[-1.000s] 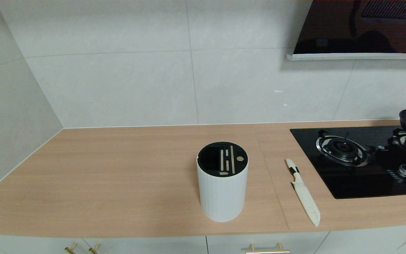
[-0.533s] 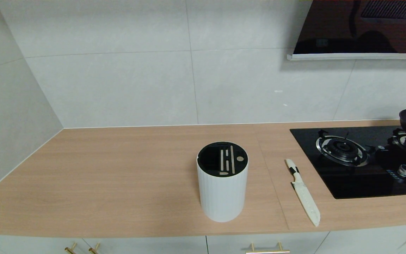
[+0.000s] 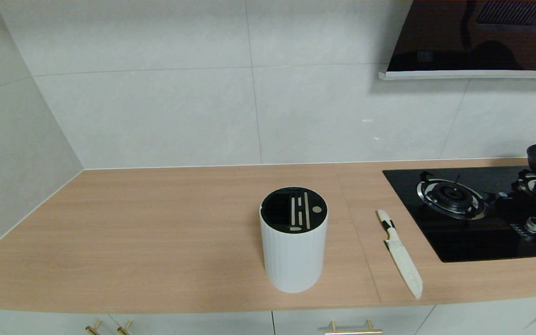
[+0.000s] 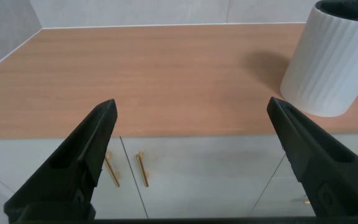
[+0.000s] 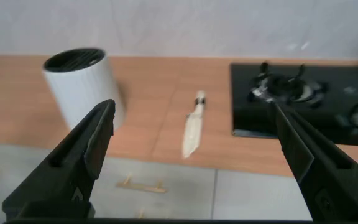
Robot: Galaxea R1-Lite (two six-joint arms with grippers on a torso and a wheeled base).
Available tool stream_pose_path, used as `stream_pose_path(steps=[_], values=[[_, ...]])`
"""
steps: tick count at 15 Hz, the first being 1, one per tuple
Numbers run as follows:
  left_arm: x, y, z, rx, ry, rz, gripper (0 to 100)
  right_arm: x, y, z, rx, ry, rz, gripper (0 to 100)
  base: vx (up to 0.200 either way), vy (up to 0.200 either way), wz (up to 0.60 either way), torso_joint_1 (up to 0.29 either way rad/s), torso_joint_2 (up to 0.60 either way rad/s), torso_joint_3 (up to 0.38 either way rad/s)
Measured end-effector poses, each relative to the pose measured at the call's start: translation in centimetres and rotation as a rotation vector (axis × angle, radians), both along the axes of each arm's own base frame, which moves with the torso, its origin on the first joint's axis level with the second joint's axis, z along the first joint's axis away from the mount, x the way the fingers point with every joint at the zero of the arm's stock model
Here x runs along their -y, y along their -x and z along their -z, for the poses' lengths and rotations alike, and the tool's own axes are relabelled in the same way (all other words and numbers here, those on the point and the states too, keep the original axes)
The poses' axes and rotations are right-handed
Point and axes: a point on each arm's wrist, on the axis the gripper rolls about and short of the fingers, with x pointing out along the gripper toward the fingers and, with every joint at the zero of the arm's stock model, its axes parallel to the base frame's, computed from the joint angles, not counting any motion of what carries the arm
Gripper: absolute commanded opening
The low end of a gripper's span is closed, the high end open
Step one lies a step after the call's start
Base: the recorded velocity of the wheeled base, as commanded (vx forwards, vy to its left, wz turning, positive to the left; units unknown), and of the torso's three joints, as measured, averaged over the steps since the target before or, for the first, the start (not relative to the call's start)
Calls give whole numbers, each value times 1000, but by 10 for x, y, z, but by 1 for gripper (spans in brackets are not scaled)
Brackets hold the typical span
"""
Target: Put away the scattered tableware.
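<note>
Right wrist view: knife [image 5: 192,132] lies ahead of the spread right pincer [image 5: 192,109].

Left gripper [image 4: 191,104]: both dark fingers [image 4: 82,155] stand spread wide, jaws fully parted, tips directed forward and slightly downward. Right gripper [image 5: 192,104]: same attitude, its two dark fingers [image 5: 79,158] set wide apart, tips directed forward. On each unit the fingers are tapered, broad at the base and narrowing toward the tip. Both grippers are held in free air, roughly level, in matching pose.
</note>
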Motion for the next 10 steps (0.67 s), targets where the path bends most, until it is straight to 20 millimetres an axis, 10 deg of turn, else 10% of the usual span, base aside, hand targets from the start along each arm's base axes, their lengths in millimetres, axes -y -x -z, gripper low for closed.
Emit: stream_pose_path(steps=[10], values=[[0,0,0,0,0,0,100,-16,-156,-25,-359,41,-77,100,0,0,0,0,0,0]])
